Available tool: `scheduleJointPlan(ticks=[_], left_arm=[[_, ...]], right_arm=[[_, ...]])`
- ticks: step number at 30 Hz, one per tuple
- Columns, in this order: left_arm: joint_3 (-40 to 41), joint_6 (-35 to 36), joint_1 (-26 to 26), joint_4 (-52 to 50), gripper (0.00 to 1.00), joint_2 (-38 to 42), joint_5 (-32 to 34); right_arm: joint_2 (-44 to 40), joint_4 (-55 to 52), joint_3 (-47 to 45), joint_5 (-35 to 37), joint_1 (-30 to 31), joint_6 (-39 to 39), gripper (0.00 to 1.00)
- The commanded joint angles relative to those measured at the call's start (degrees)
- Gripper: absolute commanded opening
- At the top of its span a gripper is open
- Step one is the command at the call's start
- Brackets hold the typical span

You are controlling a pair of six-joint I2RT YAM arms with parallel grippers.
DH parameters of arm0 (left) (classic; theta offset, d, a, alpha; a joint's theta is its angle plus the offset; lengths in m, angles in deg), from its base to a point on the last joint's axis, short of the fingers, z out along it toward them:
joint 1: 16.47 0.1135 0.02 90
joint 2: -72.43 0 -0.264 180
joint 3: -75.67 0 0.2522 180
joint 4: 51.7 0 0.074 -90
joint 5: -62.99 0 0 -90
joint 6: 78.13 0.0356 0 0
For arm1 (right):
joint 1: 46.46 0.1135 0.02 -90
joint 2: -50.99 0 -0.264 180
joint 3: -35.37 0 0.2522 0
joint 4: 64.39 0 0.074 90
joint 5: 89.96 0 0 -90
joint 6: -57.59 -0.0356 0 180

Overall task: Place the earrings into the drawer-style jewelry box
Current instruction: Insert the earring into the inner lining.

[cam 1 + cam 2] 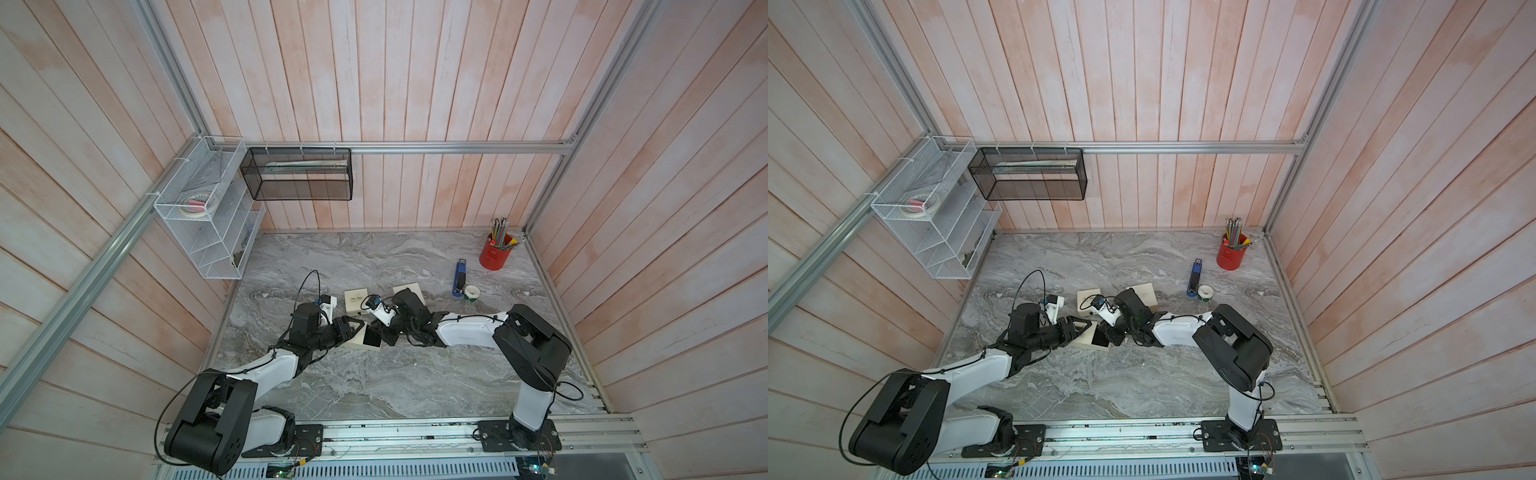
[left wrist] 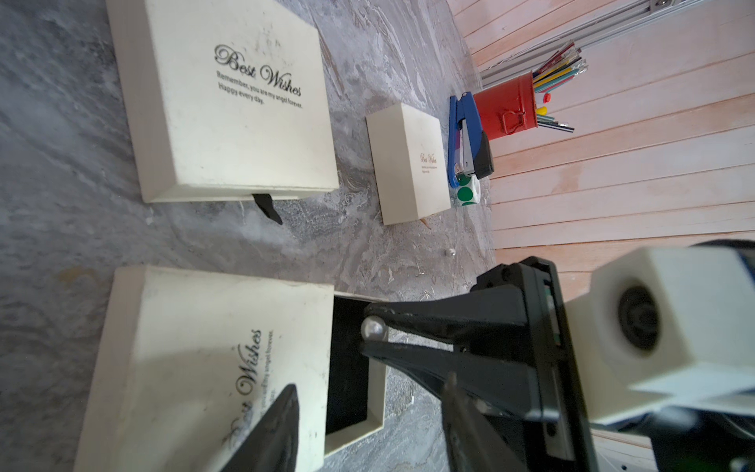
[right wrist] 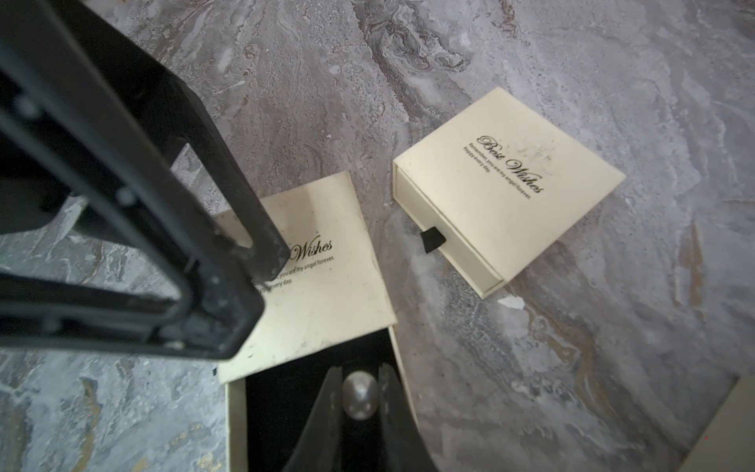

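Over the open drawer of the jewelry box, right gripper pinches a pearl earring; top views hide it. Left gripper jaws spread, one finger over the lid. Left wrist alone shows a loose pearl. Lids read "Best Wishes", "Remember, you are my angel forever. Happy every day."

I find the open drawer crowded by my left gripper on one side and my right gripper over it, with a closed box and another box near behind, the stapler well apart, and the front of the table unobstructed.
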Motion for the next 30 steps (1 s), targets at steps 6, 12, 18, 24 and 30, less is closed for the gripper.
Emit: scheduleJointPlan(ticks=[6,12,18,24,30], left_arm=[[0.15,1.6,0.32,1.78,0.56,-1.63,-2.5],[0.16,1.6,0.3,2.37,0.57,-2.43,-2.81],[0.07,1.68,0.31,2.39,0.56,-2.71,-2.83],[0.16,1.77,0.32,2.39,0.56,-3.06,-2.87],[0.29,1.9,0.31,1.99,0.56,-3.13,-2.64]], right_arm=[[1.74,-0.47,1.32,-0.02,0.15,-0.84,0.0],[1.98,-1.11,1.27,0.4,0.12,-0.51,0.0],[2.45,-1.67,1.3,1.0,0.17,-0.33,0.0],[2.9,-3.03,1.65,1.13,0.35,-0.05,0.0],[2.81,-4.84,1.65,1.65,0.46,0.33,0.0]])
